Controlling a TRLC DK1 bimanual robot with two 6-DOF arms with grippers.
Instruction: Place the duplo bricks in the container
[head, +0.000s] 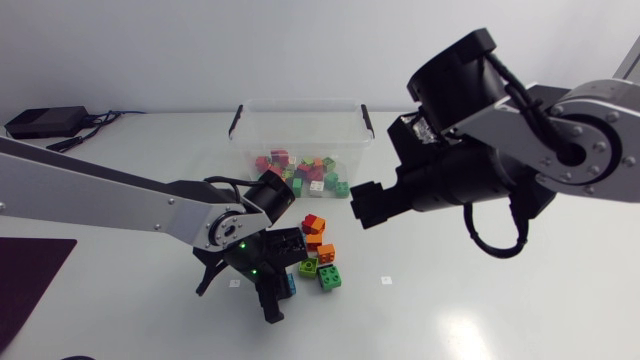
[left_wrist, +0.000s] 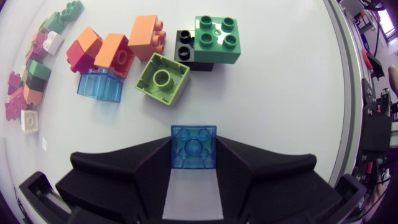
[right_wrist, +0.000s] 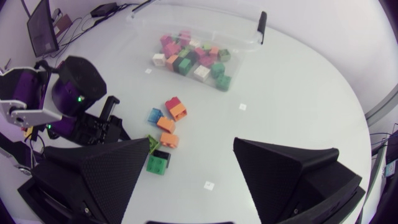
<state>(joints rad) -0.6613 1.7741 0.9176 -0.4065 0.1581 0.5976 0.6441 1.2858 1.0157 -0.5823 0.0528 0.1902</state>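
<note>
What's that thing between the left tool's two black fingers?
A see-through blue brick. The left wrist view shows the left tool pinching it from both sides.

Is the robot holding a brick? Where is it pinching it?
Yes. The left gripper holds the clear blue brick, pinched by its two opposite side walls. The right gripper is open, holding nothing.

No legible txt, labels, nos. or signs on bricks (head: 318, 262) or container (head: 300, 125).
</note>
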